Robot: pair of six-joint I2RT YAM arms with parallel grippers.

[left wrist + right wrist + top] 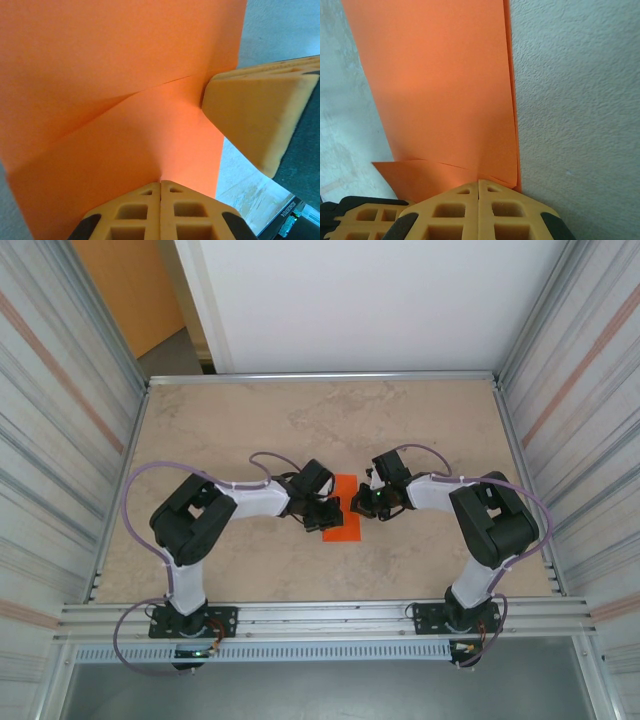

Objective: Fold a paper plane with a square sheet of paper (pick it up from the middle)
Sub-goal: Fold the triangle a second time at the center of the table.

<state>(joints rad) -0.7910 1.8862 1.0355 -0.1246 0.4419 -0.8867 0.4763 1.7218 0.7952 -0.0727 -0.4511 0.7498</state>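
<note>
The paper [340, 508] is lying as a narrow folded strip at the middle of the table [430, 430], between the two grippers.

The left gripper [160, 182] is holding its fingers pressed together. Their tips are touching the paper below a diagonal crease.

The right gripper [479, 181] is also holding its fingers pressed together. Their tips are resting on the strip's edge, beside a small folded corner.

Both pairs seem to be pinching paper. In the left wrist view, the right gripper's tip is touching the paper at the far end of the crease.
</note>
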